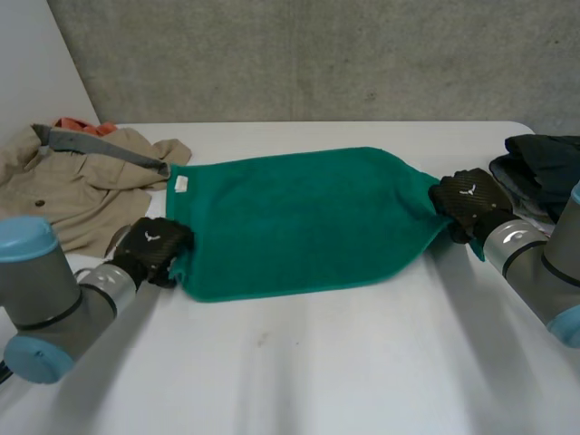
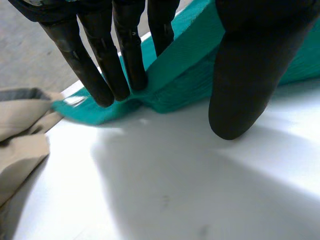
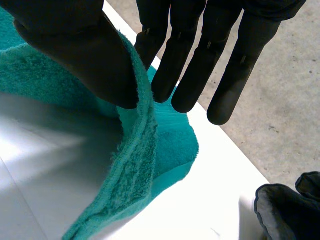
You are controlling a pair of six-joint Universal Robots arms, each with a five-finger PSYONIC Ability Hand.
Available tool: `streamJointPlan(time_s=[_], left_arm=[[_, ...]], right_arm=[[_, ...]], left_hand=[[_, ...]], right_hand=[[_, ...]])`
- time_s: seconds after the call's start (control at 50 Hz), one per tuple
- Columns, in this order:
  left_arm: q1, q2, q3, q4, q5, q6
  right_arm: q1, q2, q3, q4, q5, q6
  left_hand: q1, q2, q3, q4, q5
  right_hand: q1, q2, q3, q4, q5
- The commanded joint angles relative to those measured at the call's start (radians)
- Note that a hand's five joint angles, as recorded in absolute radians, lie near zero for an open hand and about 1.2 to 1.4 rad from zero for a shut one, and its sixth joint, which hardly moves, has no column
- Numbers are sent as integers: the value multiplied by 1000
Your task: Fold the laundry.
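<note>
Pinching opposite ends of the green terry towel (image 1: 299,222) between straight fingers and thumb are left hand (image 1: 152,249) and right hand (image 1: 467,201).

Lab-like room: bare concrete wall (image 1: 317,54), white table (image 1: 317,362)

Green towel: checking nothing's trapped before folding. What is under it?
Only white table shows beneath the edge the right robot hand holds up; the green towel hides what lies under its middle.

The white table (image 1: 299,362) bears a green towel (image 1: 299,217), a beige jacket (image 1: 72,190) and dark clothes (image 1: 544,163).
</note>
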Motion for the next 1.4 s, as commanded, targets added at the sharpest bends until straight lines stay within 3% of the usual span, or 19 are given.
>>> streamJointPlan(time_s=[0.02, 0.12, 0.16, 0.18, 0.32, 0.38, 0.46, 0.54, 0.56, 0.62, 0.68, 0.84, 0.94, 1.04, 1.14, 1.16, 1.22, 1.3, 1.4], left_arm=[[-3, 69, -128, 83, 57, 144], [-8, 90, -185, 188, 48, 215], [-14, 90, -194, 211, 48, 232], [-21, 84, -190, 225, 40, 245], [-31, 78, -188, 159, -20, 357], [-34, 168, -220, 95, -28, 384], [-40, 375, -234, -23, -34, 329], [-32, 561, -156, -187, -64, 159], [-23, 619, -106, -259, -81, 72], [-9, 669, -25, -370, -98, -38], [17, 617, 80, -522, -109, -113], [-37, 303, 316, -783, -211, -89], [-83, 73, 550, -852, -316, -90], [-107, -44, 830, -824, -337, -95], [-107, -60, 1081, -659, -345, -133], [-104, -45, 1117, -569, -357, -167], [-94, 3, 1108, -389, -388, -257], [-81, 47, 1047, -269, -384, -314], [-75, 72, 945, -306, -328, -320]], right_arm=[[-9, -1, -1, 11, 11, -3], [-7, -1, -1, 34, 12, -6], [-6, -1, -1, 40, 14, -9], [-6, -2, -1, 49, 18, -11], [-9, -33, -7, 115, 43, -27], [-9, -80, -16, 192, 69, -60], [-29, -203, -59, 305, 112, -73], [-53, -319, -145, 413, 130, -67], [-61, -356, -183, 458, 129, -67], [-72, -392, -233, 541, 123, -72], [-79, -357, -269, 657, 97, -109], [-21, -127, -332, 741, 122, -276], [10, 47, -468, 679, 181, -270], [25, 148, -676, 508, 225, -231], [25, 164, -839, 228, 258, -163], [25, 150, -842, 98, 245, -124], [17, 99, -805, -118, 213, -48], [7, 44, -722, -230, 169, 8], [2, 6, -630, -204, 113, 22]], left_hand=[[27, 24, 27, 32, 24], [197, 194, 197, 202, 194], [495, 492, 495, 500, 492], [807, 805, 807, 813, 805], [810, 808, 810, 816, 808], [810, 808, 810, 816, 808], [810, 808, 810, 816, 808], [810, 808, 810, 816, 808], [810, 808, 810, 816, 808], [810, 808, 810, 816, 808], [810, 808, 810, 816, 808], [810, 808, 810, 816, 808], [810, 808, 810, 816, 808], [810, 808, 810, 816, 808], [810, 808, 810, 816, 808], [810, 808, 810, 816, 808], [810, 808, 810, 816, 808], [810, 808, 810, 816, 808], [810, 808, 810, 816, 808]], right_hand=[[273, 220, 208, 198, 202], [273, 220, 208, 198, 202], [273, 220, 208, 198, 202], [273, 220, 208, 198, 202], [273, 220, 208, 198, 202], [273, 220, 208, 198, 202], [273, 220, 208, 198, 202], [273, 220, 208, 198, 202], [273, 220, 208, 198, 202], [273, 220, 208, 198, 202], [273, 220, 208, 198, 202], [273, 220, 208, 198, 202], [273, 220, 208, 198, 202], [273, 220, 208, 198, 202], [273, 220, 208, 198, 202], [273, 220, 208, 198, 202], [273, 220, 208, 198, 202], [273, 220, 208, 198, 202], [273, 220, 208, 198, 202]])
